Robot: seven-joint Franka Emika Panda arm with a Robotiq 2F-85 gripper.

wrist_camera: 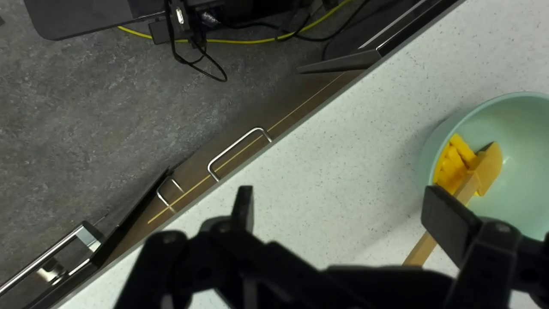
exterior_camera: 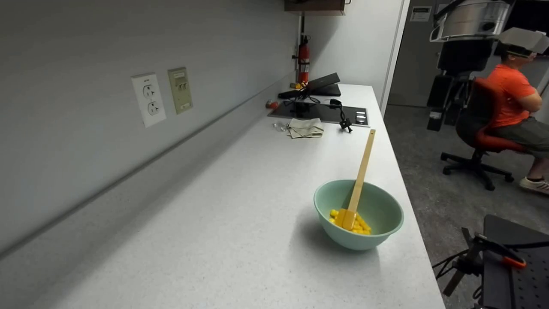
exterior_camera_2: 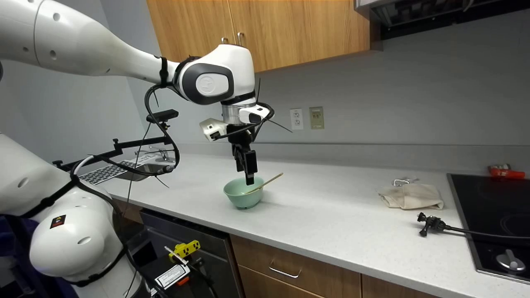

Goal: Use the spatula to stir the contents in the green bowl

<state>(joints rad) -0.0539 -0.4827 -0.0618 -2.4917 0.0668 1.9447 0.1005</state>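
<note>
The green bowl stands upright on the white counter, near its front edge. Inside it lie the contents, yellow pieces gathered at one side; in an exterior view the bowl's wall mostly hides them. The spatula leans in the bowl, blade down among the pieces, its wooden handle sticking out over the rim. My gripper hangs above the counter, fingers pointing down and spread wide, holding nothing. In the wrist view one finger covers part of the handle.
Further along the counter lie a folded cloth and a black clamp mount beside the cooktop. A wall backs the counter, with a wooden cabinet above. A keyboard lies near the arm.
</note>
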